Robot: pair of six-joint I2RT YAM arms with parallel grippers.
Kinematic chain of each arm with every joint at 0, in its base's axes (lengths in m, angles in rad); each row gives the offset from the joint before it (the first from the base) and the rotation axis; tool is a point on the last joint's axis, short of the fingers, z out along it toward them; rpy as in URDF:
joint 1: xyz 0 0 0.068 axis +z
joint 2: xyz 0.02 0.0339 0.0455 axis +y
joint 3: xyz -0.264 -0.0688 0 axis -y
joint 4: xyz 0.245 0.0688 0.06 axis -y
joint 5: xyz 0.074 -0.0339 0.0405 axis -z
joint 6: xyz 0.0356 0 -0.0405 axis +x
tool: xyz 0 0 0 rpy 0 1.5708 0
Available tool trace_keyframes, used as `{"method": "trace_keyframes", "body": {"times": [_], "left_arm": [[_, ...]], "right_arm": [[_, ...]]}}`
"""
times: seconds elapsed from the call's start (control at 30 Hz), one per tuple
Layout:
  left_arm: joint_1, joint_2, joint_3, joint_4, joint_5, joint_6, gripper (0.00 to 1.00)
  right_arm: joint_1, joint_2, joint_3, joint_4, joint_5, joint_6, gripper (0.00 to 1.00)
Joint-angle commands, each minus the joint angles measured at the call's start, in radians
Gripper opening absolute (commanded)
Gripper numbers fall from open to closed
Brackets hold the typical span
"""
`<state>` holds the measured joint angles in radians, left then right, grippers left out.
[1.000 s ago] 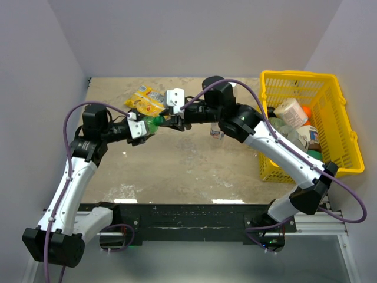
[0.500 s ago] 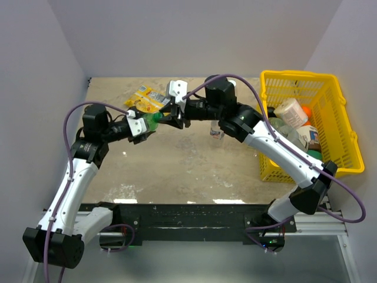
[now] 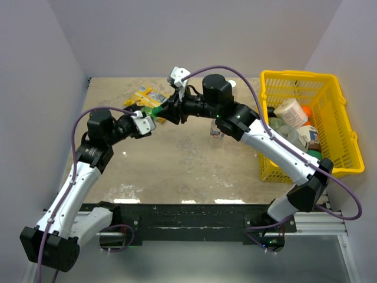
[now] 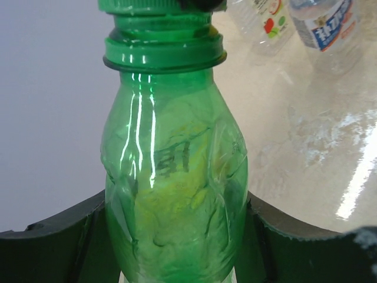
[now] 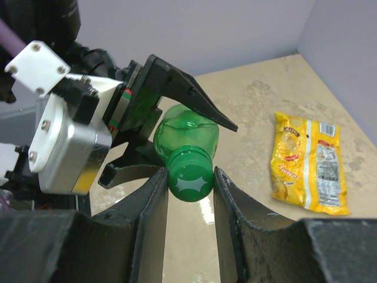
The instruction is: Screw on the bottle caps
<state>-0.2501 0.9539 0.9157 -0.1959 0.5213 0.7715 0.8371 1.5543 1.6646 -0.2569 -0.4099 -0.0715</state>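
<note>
**Top view:** My left pincer (image 3: 148,117) and my right pincer (image 3: 166,111) meet in the upper middle of the frame, above the table (image 3: 177,171). The green bottle (image 3: 155,112) is between them. A yellow snack packet (image 3: 143,96) lies just beyond them. A clear bottle (image 3: 217,131) stands right of centre, and a yellow basket (image 3: 339,162) of containers sits at the right edge.

**Left wrist:** My left pincer is clenched on the green bottle's body, with one dark finger (image 4: 53,233) at each lower corner. The bottle fills the centre of the frame. Its neck ring is near the top, and the green cap (image 4: 154,5) sits at the very top edge. Two clear bottles (image 4: 262,20) with printed labels show at upper right.

**Right wrist:** My right pincer (image 5: 189,180) grips the green cap at centre frame, a finger pressed on either side. The cap sits on the bottle's mouth. My left pincer holds the bottle behind it, and the snack packet lies at right.
</note>
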Motion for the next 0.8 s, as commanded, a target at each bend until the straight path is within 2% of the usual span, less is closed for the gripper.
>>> {"method": "trace_keyframes", "body": {"times": [0.0,0.3,0.5,0.77], "left_arm": [[-0.025,-0.061,-0.029,0.309,-0.027,0.018,0.00],[-0.043,-0.083,-0.064,0.384,-0.049,0.106,0.00],[-0.124,-0.070,-0.092,0.435,-0.122,0.219,0.00],[-0.218,-0.021,-0.052,0.469,-0.214,0.186,0.00]], "right_arm": [[0.013,0.062,-0.002,-0.074,-0.007,0.153,0.00],[-0.026,0.084,0.027,-0.050,-0.007,0.291,0.00],[-0.073,0.108,0.069,-0.047,0.063,0.421,0.00],[-0.095,0.153,0.084,0.036,0.180,0.576,0.00]]}}
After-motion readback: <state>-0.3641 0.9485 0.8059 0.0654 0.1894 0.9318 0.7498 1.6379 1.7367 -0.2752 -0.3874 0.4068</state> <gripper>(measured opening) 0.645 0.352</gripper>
